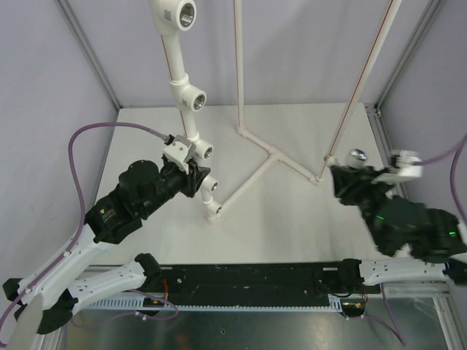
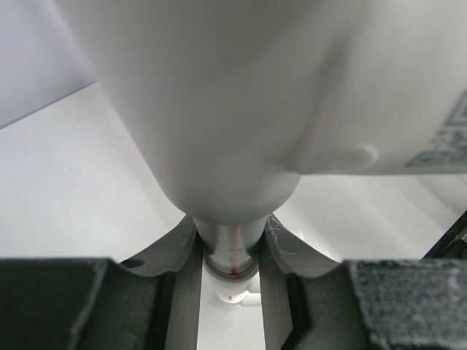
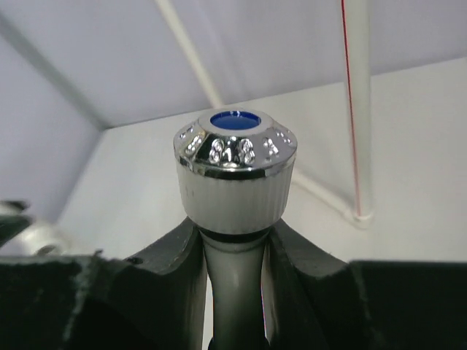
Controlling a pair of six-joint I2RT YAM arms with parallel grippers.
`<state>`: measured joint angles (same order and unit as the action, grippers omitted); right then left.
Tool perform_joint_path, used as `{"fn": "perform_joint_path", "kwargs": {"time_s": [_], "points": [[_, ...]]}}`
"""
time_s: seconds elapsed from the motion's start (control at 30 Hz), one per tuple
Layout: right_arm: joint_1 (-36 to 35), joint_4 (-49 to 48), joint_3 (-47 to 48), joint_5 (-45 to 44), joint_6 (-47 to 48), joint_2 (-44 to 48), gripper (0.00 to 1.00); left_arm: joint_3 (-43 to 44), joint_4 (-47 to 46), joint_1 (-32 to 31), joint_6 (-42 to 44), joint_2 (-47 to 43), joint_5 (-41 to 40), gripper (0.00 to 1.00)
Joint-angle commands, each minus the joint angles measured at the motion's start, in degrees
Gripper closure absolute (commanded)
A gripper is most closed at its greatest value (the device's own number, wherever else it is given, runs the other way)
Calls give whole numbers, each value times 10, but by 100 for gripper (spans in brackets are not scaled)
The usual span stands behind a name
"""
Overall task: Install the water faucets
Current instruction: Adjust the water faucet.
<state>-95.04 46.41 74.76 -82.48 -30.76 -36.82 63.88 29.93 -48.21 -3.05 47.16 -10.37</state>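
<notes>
We held our left arm (image 1: 80, 248) stretched out behind its claw, wrist about level. Our left gripper (image 1: 197, 178) was closed on a pipe (image 2: 230, 237), which ran up between its fingers (image 2: 174, 251) and out above the claw. Our right arm (image 1: 408, 222) was folded, with the elbow low and behind the claw. Our right gripper (image 1: 337, 175) had its fingers (image 3: 169, 255) clamped on the stem of a faucet (image 3: 235, 164), which rose above the fingertips.

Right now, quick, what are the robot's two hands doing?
Left gripper: fingers closed around the white pipe.
Right gripper: fingers closed on a water faucet.
</notes>
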Motion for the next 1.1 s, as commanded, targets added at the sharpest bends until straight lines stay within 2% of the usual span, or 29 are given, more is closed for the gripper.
{"fn": "perform_joint_path", "kwargs": {"time_s": [0.0,0.03,0.07,0.1,0.13,0.17,0.33,0.47,0.6,0.7,0.9,1.07], "points": [[330,-83,-5,319,33,-75,100,10,79,2,-5,15,1,100],[441,-88,-8,474,29,-95,100,10,78,3,-5,14,1,100],[558,-95,-19,593,21,-118,100,9,78,2,-4,13,2,100],[645,-110,-31,716,12,-136,100,8,79,2,-3,13,2,100],[713,-120,-47,787,8,-153,100,8,78,3,-3,12,3,100],[750,-118,-57,822,11,-163,100,7,78,3,-3,11,3,100],[785,-90,-121,830,19,-120,100,2,77,2,-4,10,8,100],[793,-43,-169,754,30,-79,100,-2,69,3,-6,20,14,100],[751,-68,-214,708,80,-52,100,-2,60,2,-11,34,23,100],[654,-147,-264,666,129,-12,100,-3,54,3,-16,47,33,100],[402,-335,-319,494,297,-12,100,4,37,2,-24,78,66,100],[288,-574,-392,509,508,-32,100,4,14,3,-23,89,117,100]]}}
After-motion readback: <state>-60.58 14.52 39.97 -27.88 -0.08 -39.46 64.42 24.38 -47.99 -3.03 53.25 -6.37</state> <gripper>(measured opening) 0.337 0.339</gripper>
